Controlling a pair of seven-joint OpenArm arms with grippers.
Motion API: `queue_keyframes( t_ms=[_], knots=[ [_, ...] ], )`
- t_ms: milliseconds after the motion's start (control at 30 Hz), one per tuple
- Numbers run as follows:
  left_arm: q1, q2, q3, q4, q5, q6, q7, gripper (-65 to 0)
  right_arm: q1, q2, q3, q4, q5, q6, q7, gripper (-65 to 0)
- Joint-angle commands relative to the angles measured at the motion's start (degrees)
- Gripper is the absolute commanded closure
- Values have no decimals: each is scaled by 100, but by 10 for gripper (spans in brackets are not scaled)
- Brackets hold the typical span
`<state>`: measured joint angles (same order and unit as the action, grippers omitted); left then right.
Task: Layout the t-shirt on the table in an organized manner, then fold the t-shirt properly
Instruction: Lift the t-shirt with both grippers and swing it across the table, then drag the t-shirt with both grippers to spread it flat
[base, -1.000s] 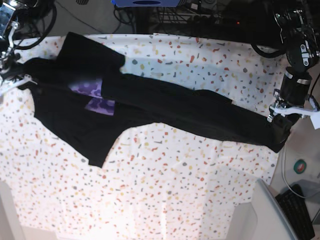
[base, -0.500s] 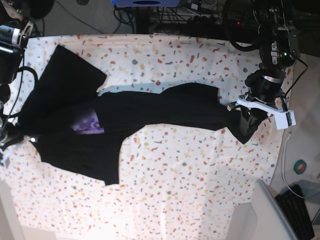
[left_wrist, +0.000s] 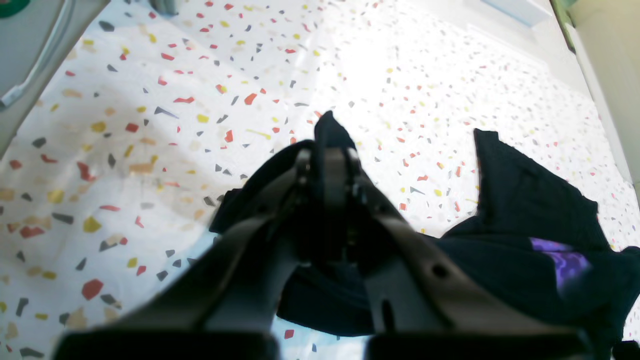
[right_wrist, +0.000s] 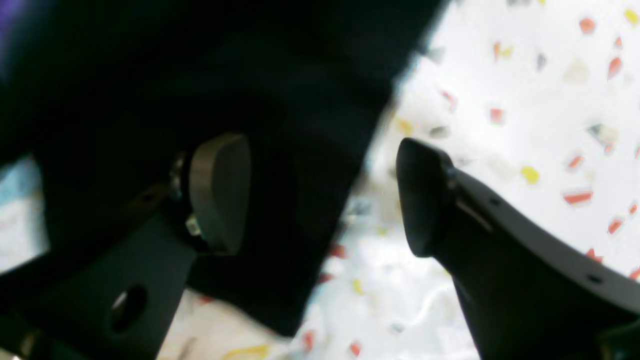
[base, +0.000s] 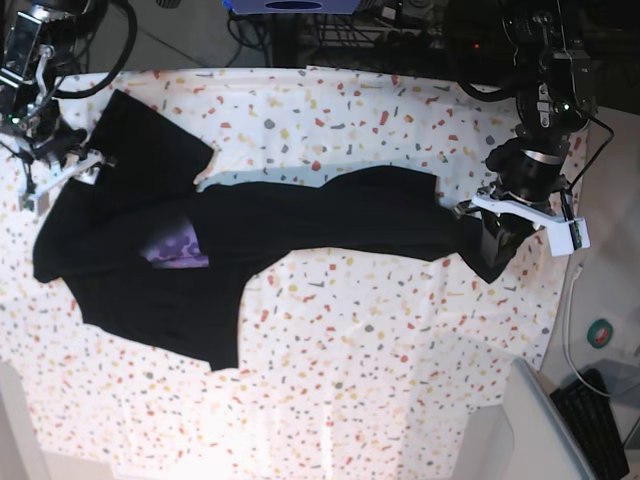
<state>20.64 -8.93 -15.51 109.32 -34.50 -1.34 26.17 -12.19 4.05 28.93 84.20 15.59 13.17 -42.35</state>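
Note:
The black t-shirt (base: 300, 215) lies stretched in a long band across the speckled table (base: 380, 380), with a purple patch (base: 175, 245) showing in its left part. At the right end my left gripper (base: 487, 238) is shut on a bunched corner of the shirt; in the left wrist view its fingertips (left_wrist: 330, 150) pinch black fabric (left_wrist: 525, 210). My right gripper (base: 60, 172) hovers over the shirt's far left edge. The right wrist view shows this right gripper (right_wrist: 320, 200) open, black t-shirt (right_wrist: 200, 75) lying under and between the fingers, not gripped.
A black keyboard (base: 600, 425) and a green round object (base: 601, 332) sit off the table's right edge, beside a grey panel (base: 535, 430). Cables and dark equipment (base: 350, 25) line the far edge.
My right gripper has opened, let go of the shirt's left end and moved toward the far edge. The shirt's left part now rests on the table. The left gripper keeps its grip.

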Motion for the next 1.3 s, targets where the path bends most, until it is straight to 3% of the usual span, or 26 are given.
queue_keyframes(
  t_ms=[0, 200, 267, 333, 367, 400, 533, 700, 833, 933, 1100, 1200, 1267],
  knots=[
    [-29, -43, 8, 106, -36, -19, -160, 0, 106, 65, 30, -143, -52, 15, 116, -419],
    [-29, -43, 8, 106, -36, -19, -160, 0, 344, 30, 30, -891, -474, 85, 477, -390],
    [-29, -61, -1, 97, -36, -19, -160, 0, 273, 12, 30, -882, -465, 428, 477, -255],
    [-20, -70, -18, 35, 44, -19, -160, 0, 150, 12, 92, -882, -456, 1158, 468, -15],
    [15, -79, -27, 0, 140, -19, -178, 0, 80, -23, 118, -882, -456, 1474, 433, 0],
    [50, -79, -27, -44, 272, -19, -187, 0, 10, -93, 250, -864, -456, 1677, 345, 0],
    [208, -70, -27, -61, 712, -28, -204, 0, -421, -322, 1033, 15, -456, 1764, 37, 0],
    [402, -87, -45, 26, 782, -28, -204, 0, -1212, -709, 1085, 2090, -456, 1764, -69, 0],
    [340, -87, -10, 229, 782, -19, -204, 0, -1265, -955, 1033, 3232, -456, 1720, -174, 0],
    [-126, -70, 8, 237, 738, -11, -160, 0, -518, -841, 1024, 3224, -491, 1712, -447, 0],
    [-1031, -43, 8, 167, 738, -2, -151, 0, 1311, -296, 962, 3004, -491, 1712, -1115, 0],
    [-1700, 115, 8, -97, 782, 7, -151, 0, 2586, 206, 364, 2344, -500, 1659, -1414, 0],
    [-2183, 229, -1, -501, 914, 86, -143, 0, 3430, 478, -225, 1430, -500, 1386, -1282, 0]
  ],
)
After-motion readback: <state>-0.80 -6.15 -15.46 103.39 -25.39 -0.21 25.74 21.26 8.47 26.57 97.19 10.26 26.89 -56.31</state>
